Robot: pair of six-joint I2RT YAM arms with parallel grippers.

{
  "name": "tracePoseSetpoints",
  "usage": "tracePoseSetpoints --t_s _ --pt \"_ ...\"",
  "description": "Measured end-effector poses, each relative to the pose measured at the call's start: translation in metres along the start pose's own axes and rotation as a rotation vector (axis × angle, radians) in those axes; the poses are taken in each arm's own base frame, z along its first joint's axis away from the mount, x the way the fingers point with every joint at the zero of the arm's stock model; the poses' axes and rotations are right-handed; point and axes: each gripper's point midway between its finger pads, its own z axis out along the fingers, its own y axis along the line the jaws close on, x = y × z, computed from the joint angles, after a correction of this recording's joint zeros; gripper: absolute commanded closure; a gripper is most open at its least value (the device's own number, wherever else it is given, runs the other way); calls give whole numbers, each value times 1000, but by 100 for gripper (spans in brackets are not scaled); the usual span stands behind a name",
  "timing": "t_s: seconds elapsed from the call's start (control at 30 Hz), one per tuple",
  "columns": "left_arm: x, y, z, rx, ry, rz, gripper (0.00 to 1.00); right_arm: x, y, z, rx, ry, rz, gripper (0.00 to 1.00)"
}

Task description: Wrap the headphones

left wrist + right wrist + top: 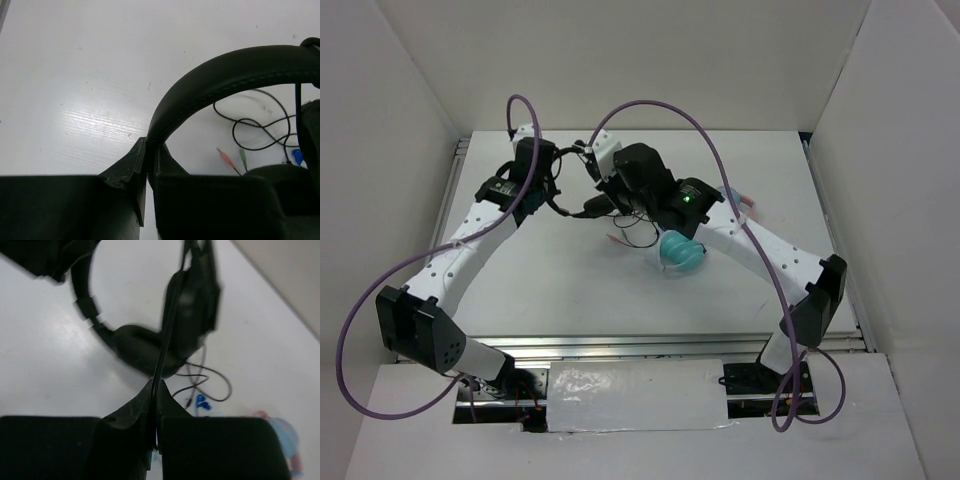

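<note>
The black headphones (565, 207) hang in the air over the table's back middle, between my two grippers. My left gripper (149, 146) is shut on the lower end of their padded headband (225, 70), which arcs up and to the right in the left wrist view. My right gripper (157, 388) is shut on the thin black cable (171, 320), which runs taut up past an earcup (194, 302). The second earcup (140, 347) sits just beyond the fingertips. Loose cable loops (260, 125) with pink and green plugs (227, 159) lie on the table. In the top view the left gripper (542, 195) and right gripper (603, 203) are close together.
A teal ridged object lies on the table just near of the right forearm. Pink-and-blue headphones (280, 432) lie to the right, partly under the right arm (740, 205). A blue plug (201, 401) lies by the cable loops. White walls (390, 150) enclose the table on three sides.
</note>
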Motion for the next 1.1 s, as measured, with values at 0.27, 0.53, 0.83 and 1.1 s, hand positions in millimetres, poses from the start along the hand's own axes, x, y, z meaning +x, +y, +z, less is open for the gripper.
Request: tracePoseSetpoints --t_s 0.27,0.53,0.83,1.1 --pt "-31 10 -12 -19 -33 -89 100 7 72 -10 -272 -60 112 87" --pt "-62 13 -35 50 -105 -143 100 40 118 -4 -400 -89 203 49" --pt "-119 -3 -93 229 -246 -168 100 87 124 11 -283 -264 134 0" --pt "-167 -8 -163 379 -379 -143 100 128 73 24 -147 -332 69 0"
